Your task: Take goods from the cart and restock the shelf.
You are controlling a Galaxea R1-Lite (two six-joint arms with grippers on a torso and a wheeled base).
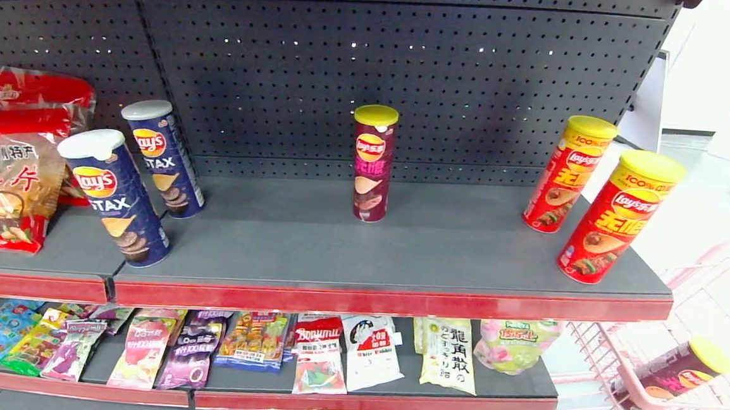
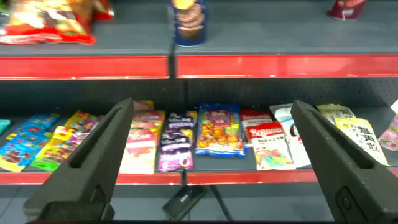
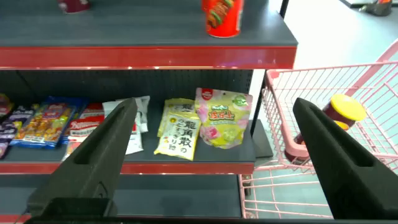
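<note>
In the cart (image 1: 712, 272), a maroon can (image 1: 684, 367) lies partly behind the rim; left gripper (image 2: 211, 107) and right gripper (image 3: 214, 104) gape empty.

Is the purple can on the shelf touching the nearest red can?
Apart. The head view shows a wide stretch of bare shelf between purple can and red can.

The left claw (image 2: 211, 106) stands wide open, its two dark fingers (image 2: 93, 158) spread far apart and aimed forward. The right claw (image 3: 214, 102) is likewise spread wide, fingers (image 3: 336, 155) level.
</note>
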